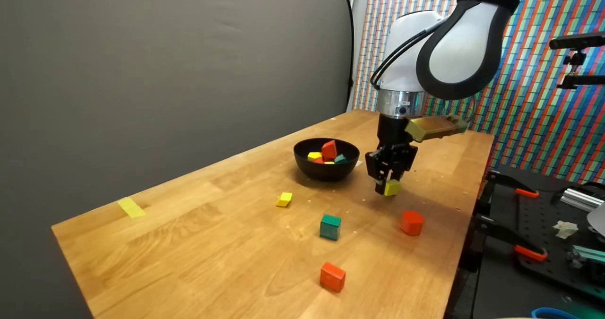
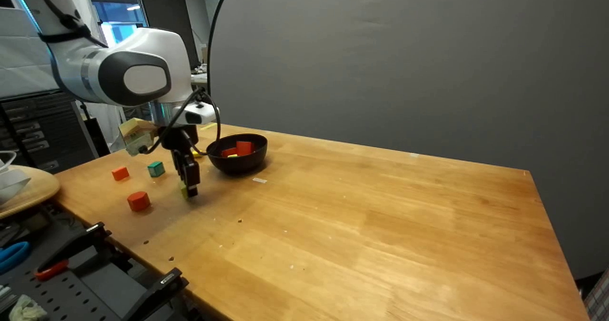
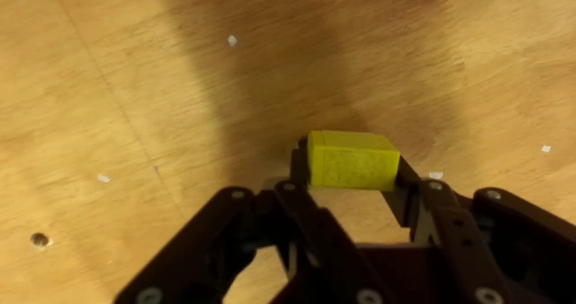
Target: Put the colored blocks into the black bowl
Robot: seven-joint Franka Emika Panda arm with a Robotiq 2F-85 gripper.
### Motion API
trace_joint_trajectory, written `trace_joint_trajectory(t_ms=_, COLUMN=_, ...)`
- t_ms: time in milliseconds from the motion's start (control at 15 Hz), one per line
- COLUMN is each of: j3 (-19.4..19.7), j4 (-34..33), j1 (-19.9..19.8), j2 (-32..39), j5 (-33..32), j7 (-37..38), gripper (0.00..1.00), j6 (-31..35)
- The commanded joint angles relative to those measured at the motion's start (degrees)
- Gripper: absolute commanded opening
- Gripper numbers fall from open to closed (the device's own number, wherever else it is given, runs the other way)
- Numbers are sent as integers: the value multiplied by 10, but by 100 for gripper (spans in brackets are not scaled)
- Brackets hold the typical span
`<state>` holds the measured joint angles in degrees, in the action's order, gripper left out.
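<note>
My gripper (image 3: 352,165) points down at the table and is shut on a yellow block (image 3: 355,168), with a black finger against each side of it. In an exterior view this block (image 1: 393,188) sits low at the fingertips; whether it touches the wood I cannot tell. Beside the gripper stands the black bowl (image 1: 326,171), with red, yellow and green blocks inside, among them a red block (image 2: 244,148). Loose on the table lie another yellow block (image 1: 284,199), a green block (image 1: 330,227), a red block (image 1: 412,223) and an orange-red block (image 1: 332,277).
A flat pale-yellow strip (image 1: 132,207) is stuck near the table's far corner. A black side bench with clamps (image 1: 515,243) runs along one table edge. Grey backdrop cloth (image 2: 404,73) rises behind the wooden table (image 2: 380,226).
</note>
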<state>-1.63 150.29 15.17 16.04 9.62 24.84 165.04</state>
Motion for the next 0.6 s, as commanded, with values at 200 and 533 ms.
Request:
trace_joint_trajectory(t_ms=200, j3=213, j4=20, j1=161, j2=-109, j5=-287, j7=195, gripper=19, j6=52)
trace_joint_trajectory(t_ms=533, j3=246, j4=-106, j1=171, j2=-17, j5=-405, j7=267, gripper=19, j6=90)
